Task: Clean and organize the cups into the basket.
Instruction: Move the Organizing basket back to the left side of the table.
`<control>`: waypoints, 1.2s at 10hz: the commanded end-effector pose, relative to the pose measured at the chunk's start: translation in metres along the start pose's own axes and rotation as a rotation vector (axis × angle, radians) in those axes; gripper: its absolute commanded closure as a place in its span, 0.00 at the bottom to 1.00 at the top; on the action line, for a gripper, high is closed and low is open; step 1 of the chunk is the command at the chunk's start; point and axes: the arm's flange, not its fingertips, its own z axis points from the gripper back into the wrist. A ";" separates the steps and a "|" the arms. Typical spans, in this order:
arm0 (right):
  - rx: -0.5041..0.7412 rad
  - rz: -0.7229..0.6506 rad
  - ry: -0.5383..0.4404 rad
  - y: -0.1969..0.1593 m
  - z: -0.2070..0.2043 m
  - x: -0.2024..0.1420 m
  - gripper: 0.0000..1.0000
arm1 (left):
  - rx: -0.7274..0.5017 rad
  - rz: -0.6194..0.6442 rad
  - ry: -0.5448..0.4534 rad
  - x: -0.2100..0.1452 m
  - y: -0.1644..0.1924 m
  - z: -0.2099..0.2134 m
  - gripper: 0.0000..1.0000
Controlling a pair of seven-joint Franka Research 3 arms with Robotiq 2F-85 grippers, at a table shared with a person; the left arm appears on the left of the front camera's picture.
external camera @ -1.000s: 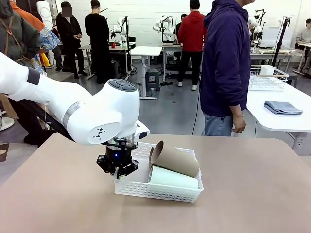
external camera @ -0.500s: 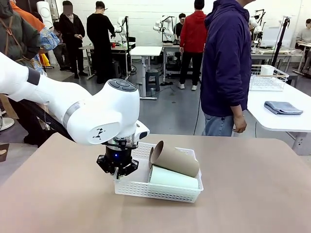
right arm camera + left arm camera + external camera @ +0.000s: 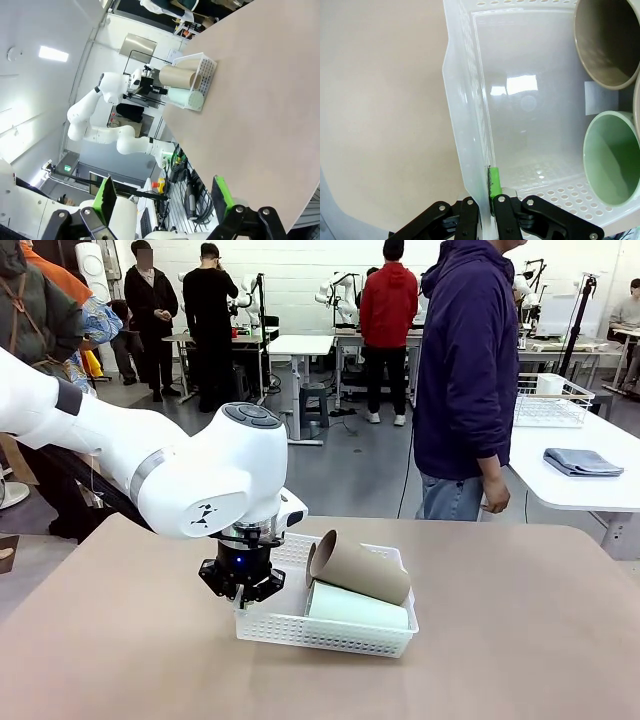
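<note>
In the front view the white lattice basket [image 3: 300, 626] sits mid-table. A tan-brown cup [image 3: 358, 568] lies on its side in it, resting on the pale mint cup [image 3: 355, 607]. My left gripper [image 3: 242, 590] points down at the basket's left end. The left wrist view shows the left gripper [image 3: 485, 192] shut on the basket's side wall [image 3: 465, 125], one green pad [image 3: 495, 182] inside. The open mouths of the tan cup [image 3: 607, 45] and mint cup [image 3: 612, 160] face this camera. My right gripper [image 3: 164, 195] is open and empty, far from the basket [image 3: 206, 70].
A person in a purple hoodie [image 3: 465, 380] stands at the table's far edge, hands down. A white side table at the right holds a wire basket [image 3: 548, 400] and a folded blue cloth [image 3: 582, 462]. Bare tabletop [image 3: 520, 640] surrounds the basket.
The left arm, basket and cups have stayed still. Only people in the background have shifted a little.
</note>
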 end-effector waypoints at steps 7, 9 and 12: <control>-0.003 0.009 -0.004 0.000 -0.001 0.001 0.00 | 0.089 0.048 0.064 0.027 0.143 -0.058 0.96; -0.003 0.009 -0.004 0.000 -0.001 0.001 0.00 | 0.137 0.021 0.078 0.037 0.200 -0.091 0.96; -0.003 0.009 -0.004 0.000 -0.001 0.001 0.00 | 0.078 0.114 0.139 0.052 0.282 -0.127 0.96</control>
